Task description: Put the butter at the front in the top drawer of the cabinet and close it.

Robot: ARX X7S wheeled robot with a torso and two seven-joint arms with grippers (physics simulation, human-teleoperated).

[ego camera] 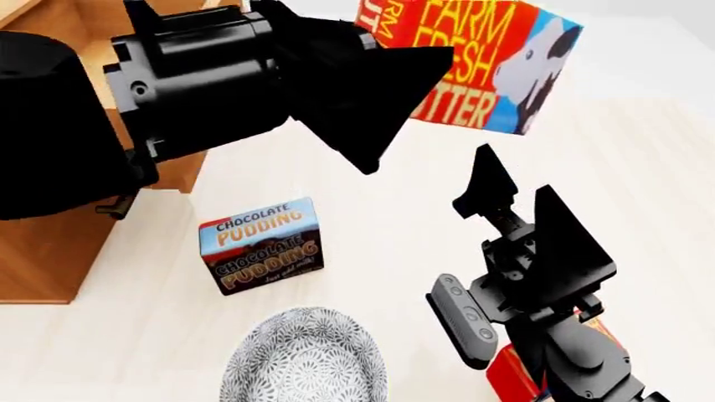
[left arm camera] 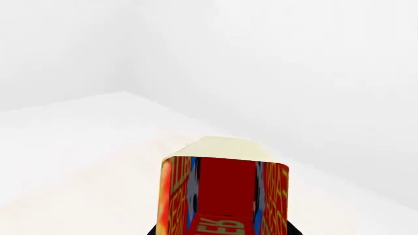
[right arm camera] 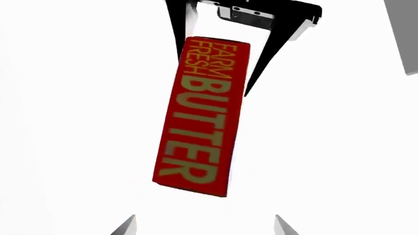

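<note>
— What did your left claw (right arm camera: 213, 68) have?

— The butter (ego camera: 491, 59). My fingers were closed on the near end of the box, and it was off the table, sticking out past my fingertips and tilted.

— And your right claw (ego camera: 514, 180)?

— It was spread wide with nothing in it, below the butter and well apart from it.

— Where was the cabinet (ego camera: 45, 260)?

— Behind my left claw's wrist. My arm hid most of it, so I couldn't tell how the drawer stood.

— Anything else?

— A chocolate pudding box (ego camera: 260, 245) sat on the table (ego camera: 380, 251) under my left claw, with a patterned bowl (ego camera: 304, 356) just beyond. A red box (ego camera: 508, 373) lay partly hidden beneath my right arm.
</note>
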